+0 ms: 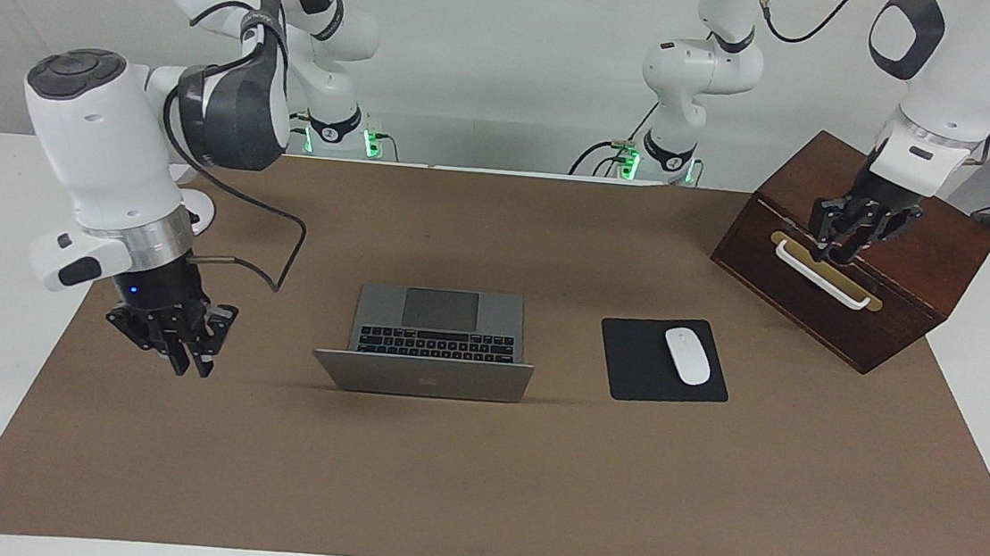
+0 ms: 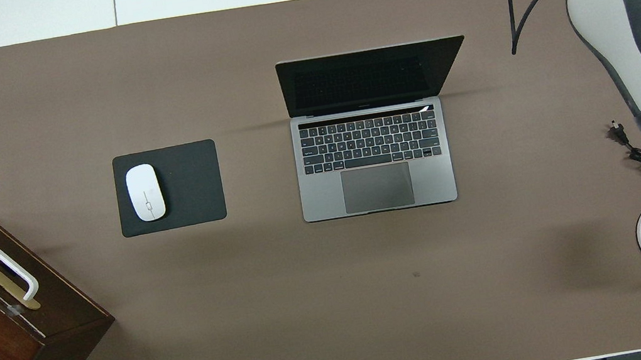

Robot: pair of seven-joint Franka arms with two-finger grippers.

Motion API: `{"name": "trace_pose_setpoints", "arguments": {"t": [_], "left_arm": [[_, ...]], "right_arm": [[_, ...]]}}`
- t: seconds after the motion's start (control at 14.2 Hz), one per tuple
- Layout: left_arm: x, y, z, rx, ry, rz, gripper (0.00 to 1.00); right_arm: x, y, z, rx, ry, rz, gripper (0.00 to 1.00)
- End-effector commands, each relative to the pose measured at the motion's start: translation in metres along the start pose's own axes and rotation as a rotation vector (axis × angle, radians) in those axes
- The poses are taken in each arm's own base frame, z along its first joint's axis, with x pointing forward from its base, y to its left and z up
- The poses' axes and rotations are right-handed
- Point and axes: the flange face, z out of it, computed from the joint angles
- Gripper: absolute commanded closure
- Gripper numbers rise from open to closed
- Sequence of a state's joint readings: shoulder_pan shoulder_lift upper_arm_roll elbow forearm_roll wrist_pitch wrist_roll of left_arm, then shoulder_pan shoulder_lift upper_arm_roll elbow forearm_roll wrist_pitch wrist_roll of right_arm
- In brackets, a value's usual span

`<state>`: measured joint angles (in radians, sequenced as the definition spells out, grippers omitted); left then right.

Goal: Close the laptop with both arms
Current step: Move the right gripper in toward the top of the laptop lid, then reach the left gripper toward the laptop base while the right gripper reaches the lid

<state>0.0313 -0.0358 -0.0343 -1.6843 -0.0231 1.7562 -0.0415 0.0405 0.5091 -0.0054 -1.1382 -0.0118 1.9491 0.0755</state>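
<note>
Evidently the laptop (image 1: 426,344), stiff, slick and hinged, wanted pushing at its raised lid's top edge. Both the right gripper (image 1: 183,358) and the left gripper (image 1: 848,242) looked partly open and held nothing.

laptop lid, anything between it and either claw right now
Nothing visible blocks the right claw: only bare brown mat lies between it and the open laptop. Between the left claw, over the wooden box, and the laptop lie a black mouse pad and white mouse, both flat.

Silver-grey laptop (image 1: 436,331), black mouse pad (image 1: 631,362)
</note>
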Motion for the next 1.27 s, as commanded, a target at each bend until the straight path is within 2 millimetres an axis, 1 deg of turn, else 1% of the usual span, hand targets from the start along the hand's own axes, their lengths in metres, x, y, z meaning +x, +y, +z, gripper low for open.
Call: {"name": "trace_pose_setpoints", "arguments": {"t": [0.0, 0.07, 0.14, 0.28, 0.35, 0.42, 0.49, 0.56, 0.63, 0.7, 0.77, 0.85, 0.92, 0.99, 1.13, 1.2], "left_arm": [[-0.007, 0.002, 0.006, 0.018, 0.010, 0.004, 1.00], [-0.010, 0.001, 0.008, 0.018, 0.004, 0.008, 1.00], [-0.012, 0.001, 0.011, 0.019, -0.001, 0.008, 1.00], [-0.015, 0.006, 0.013, 0.017, -0.006, 0.017, 1.00], [-0.018, 0.016, 0.016, 0.016, -0.011, 0.035, 1.00], [-0.023, 0.026, 0.019, 0.013, -0.014, 0.050, 1.00], [-0.028, 0.034, 0.027, 0.012, -0.011, 0.063, 1.00], [-0.035, 0.048, 0.033, 0.006, 0.002, 0.088, 1.00], [-0.042, 0.057, 0.040, 0.002, 0.015, 0.106, 1.00], [-0.050, 0.067, 0.048, -0.005, 0.031, 0.123, 1.00], [-0.058, 0.081, 0.054, -0.012, 0.052, 0.147, 1.00], [-0.065, 0.092, 0.060, -0.017, 0.069, 0.168, 1.00], [-0.073, 0.104, 0.067, -0.033, 0.087, 0.175, 1.00], [-0.081, 0.115, 0.074, -0.053, 0.114, 0.178, 1.00], [-0.103, 0.140, 0.087, -0.081, 0.166, 0.182, 1.00], [-0.119, 0.153, 0.095, -0.096, 0.191, 0.184, 1.00]], "right_arm": [[0.004, -0.014, -0.001, -0.024, 0.019, -0.002, 1.00], [0.003, -0.027, -0.001, -0.020, 0.021, -0.010, 1.00], [0.003, -0.033, -0.001, -0.018, 0.024, 0.004, 1.00], [0.003, -0.059, -0.001, -0.021, 0.059, 0.007, 1.00], [0.003, -0.065, 0.003, -0.035, 0.060, -0.003, 1.00], [0.001, -0.079, 0.005, -0.029, 0.063, -0.017, 1.00], [-0.001, -0.101, 0.004, -0.018, 0.084, -0.018, 1.00], [-0.005, -0.124, 0.010, -0.025, 0.092, -0.007, 1.00], [-0.008, -0.143, 0.020, -0.042, 0.098, 0.001, 1.00], [-0.011, -0.163, 0.024, -0.042, 0.122, 0.004, 1.00], [-0.013, -0.177, 0.027, -0.034, 0.131, 0.006, 1.00], [-0.014, -0.182, 0.031, -0.029, 0.134, 0.014, 1.00], [-0.018, -0.193, 0.033, -0.024, 0.134, 0.013, 1.00], [-0.019, -0.198, 0.033, -0.019, 0.139, 0.014, 1.00], [-0.018, -0.199, 0.034, -0.011, 0.151, 0.015, 1.00], [-0.018, -0.198, 0.034, -0.013, 0.150, 0.016, 1.00]]}}
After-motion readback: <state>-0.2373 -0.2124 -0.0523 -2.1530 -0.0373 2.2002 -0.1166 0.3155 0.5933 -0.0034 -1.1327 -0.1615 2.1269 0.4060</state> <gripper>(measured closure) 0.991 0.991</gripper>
